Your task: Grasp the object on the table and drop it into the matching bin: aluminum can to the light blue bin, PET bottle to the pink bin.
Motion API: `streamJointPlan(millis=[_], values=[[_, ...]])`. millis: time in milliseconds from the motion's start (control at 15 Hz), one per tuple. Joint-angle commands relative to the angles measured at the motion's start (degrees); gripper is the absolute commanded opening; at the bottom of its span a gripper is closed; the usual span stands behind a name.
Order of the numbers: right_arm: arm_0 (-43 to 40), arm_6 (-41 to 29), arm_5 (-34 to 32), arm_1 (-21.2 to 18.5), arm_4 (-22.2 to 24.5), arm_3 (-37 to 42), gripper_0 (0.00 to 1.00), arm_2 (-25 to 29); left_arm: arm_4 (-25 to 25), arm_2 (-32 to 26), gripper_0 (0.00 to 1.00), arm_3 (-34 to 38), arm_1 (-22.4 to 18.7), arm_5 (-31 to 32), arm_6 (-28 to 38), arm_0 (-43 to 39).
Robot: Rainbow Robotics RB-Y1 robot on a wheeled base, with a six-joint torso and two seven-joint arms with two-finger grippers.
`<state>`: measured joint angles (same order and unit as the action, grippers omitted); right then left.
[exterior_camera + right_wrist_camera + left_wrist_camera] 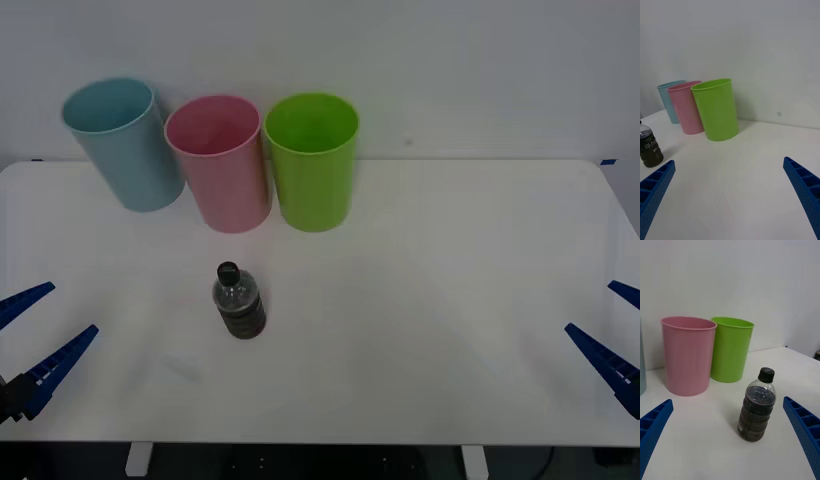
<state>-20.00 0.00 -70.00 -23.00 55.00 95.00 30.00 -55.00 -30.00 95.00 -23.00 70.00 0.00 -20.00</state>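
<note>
At the far left of the table (450,300) the left gripper (32,325) was raised with its fingers spread wide, holding nothing. Along the back stood the blue bin (122,145), then the pink bin (222,162), then a green bin (314,160), pretty much side by side. The bottle (238,301) stood upright just in front of the pink one. Far right, the right gripper (618,335) hung spread and empty too.

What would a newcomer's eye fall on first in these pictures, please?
Three bright bins stand in a row at the table's far edge: light blue bin, pink bin, green bin. In front of the pink one stands the small PET bottle, upright and alone, nearer the open left pincer than the open right pincer.
</note>
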Motion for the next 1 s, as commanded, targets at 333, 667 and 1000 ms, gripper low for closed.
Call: streamJointPlan(millis=[333,667,1000], values=[[0.00,0.00,0.00,0.00,0.00,0.00,1.00,0.00,0.68,1.44,1.00,-0.78,1.73,-0.22,0.00,1.54],[0.00,0.00,0.00,0.00,0.00,0.00,1.00,0.00,-2.13,1.79,1.00,-1.05,1.64,-1.01,-0.79,1.54],[0.00,0.00,0.00,0.00,0.00,0.00,1.00,0.00,-7.31,3.19,1.00,-1.05,1.73,-2.15,-1.76,1.72]])
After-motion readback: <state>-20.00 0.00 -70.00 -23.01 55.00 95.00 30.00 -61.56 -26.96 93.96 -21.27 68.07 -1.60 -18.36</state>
